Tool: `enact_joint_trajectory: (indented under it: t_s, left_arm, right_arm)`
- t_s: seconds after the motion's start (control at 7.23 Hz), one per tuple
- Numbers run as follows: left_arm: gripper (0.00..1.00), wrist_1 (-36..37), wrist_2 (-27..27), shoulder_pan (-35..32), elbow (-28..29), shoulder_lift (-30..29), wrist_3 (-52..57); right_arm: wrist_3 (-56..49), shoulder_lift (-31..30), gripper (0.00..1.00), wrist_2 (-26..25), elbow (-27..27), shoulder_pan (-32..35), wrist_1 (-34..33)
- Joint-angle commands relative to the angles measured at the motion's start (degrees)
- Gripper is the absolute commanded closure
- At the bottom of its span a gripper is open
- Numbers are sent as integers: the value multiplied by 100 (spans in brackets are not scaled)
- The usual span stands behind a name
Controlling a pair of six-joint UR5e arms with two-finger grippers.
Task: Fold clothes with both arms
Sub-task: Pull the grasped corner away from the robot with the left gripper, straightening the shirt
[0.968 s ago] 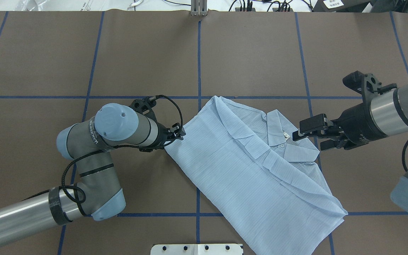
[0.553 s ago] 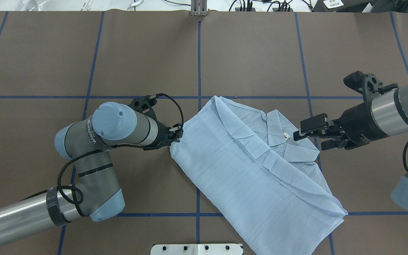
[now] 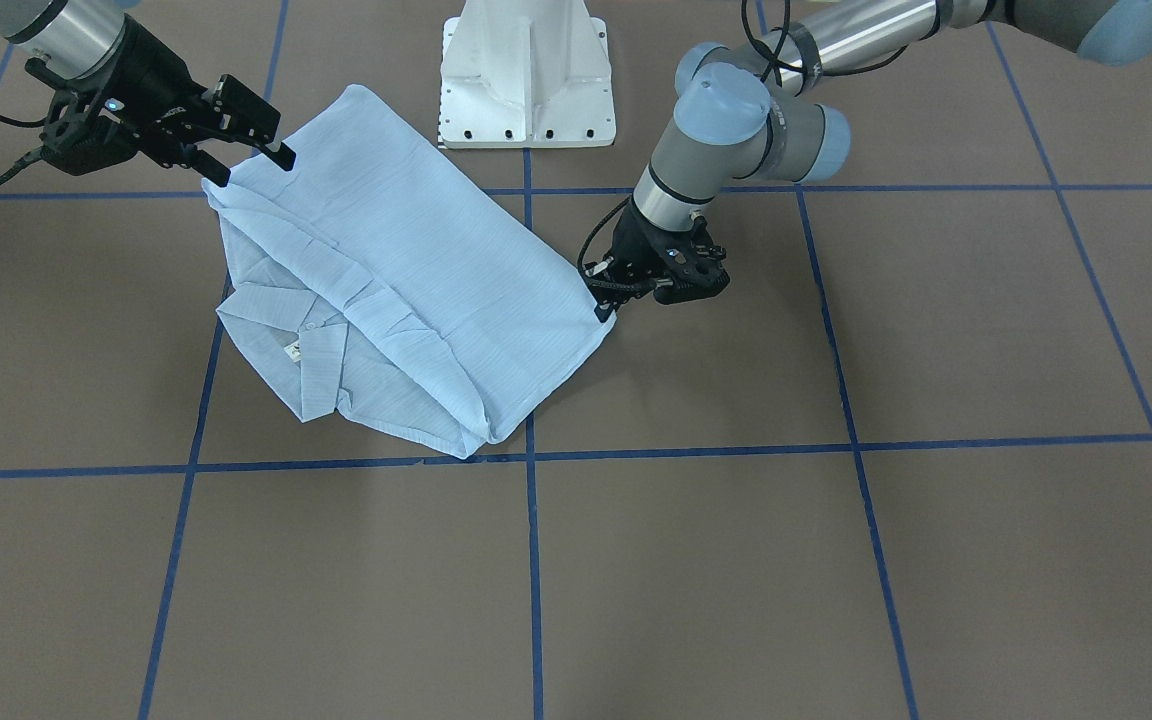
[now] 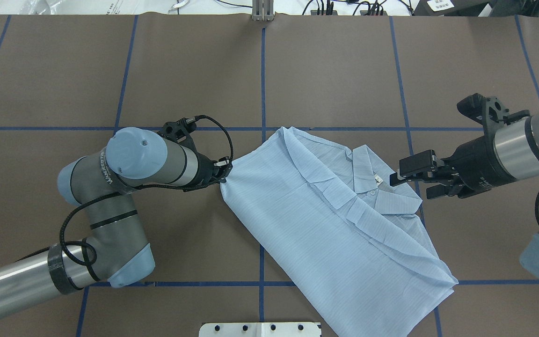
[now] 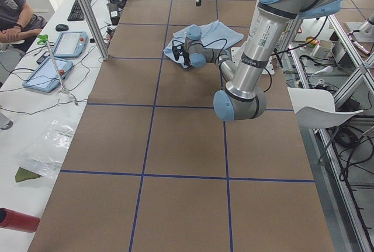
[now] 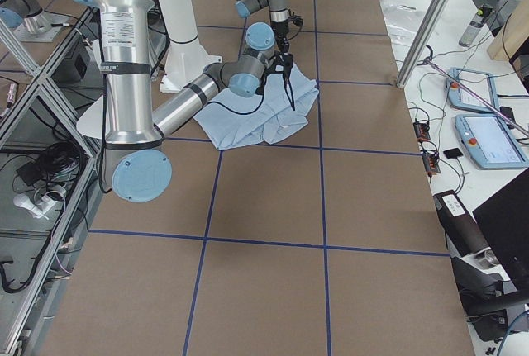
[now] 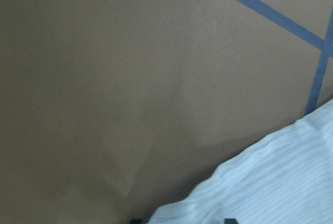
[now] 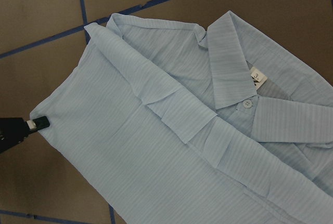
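While the left pincer [image 4: 223, 171] is clamping a corner of the striped light-blue shirt [image 4: 325, 224] on the worktop [image 4: 335, 70], the right pincer [image 4: 409, 186] is hovering, fingers apart, beside the collar [image 4: 362, 164].

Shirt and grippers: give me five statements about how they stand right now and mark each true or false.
1. The right gripper is open near the collar of the shirt and holds nothing. True.
2. The left gripper is over bare table, well away from the shirt. False: it is at the shirt's corner on the side away from the collar, with fabric between its fingertips.
3. The white neck label faces up and is in plain view. True.
4. The shirt hangs in the air between the two grippers. False: it lies on the table.
5. The shirt is spread out with both sleeves stretched wide. False: it is folded into a rough rectangle and no sleeve sticks out.
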Motion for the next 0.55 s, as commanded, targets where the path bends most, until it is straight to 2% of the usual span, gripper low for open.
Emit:
enact_joint_trajectory:
  t_s: [0.0, 0.14, 0.28, 0.41]
  left_arm:
    - [100, -71, -5, -412, 450, -94, 18]
    - [100, -107, -5, -615, 679, -147, 53]
    - [100, -220, -5, -852, 1151, -522, 79]
    - [100, -639, -5, -1037, 1887, -961, 80]
  right_arm:
    - [0, 7, 0, 1, 0, 4, 0]
    - [0, 15, 0, 1, 0, 12, 0]
    - [0, 24, 0, 1, -9, 30, 0]
    - [-8, 24, 0, 9, -18, 56, 0]
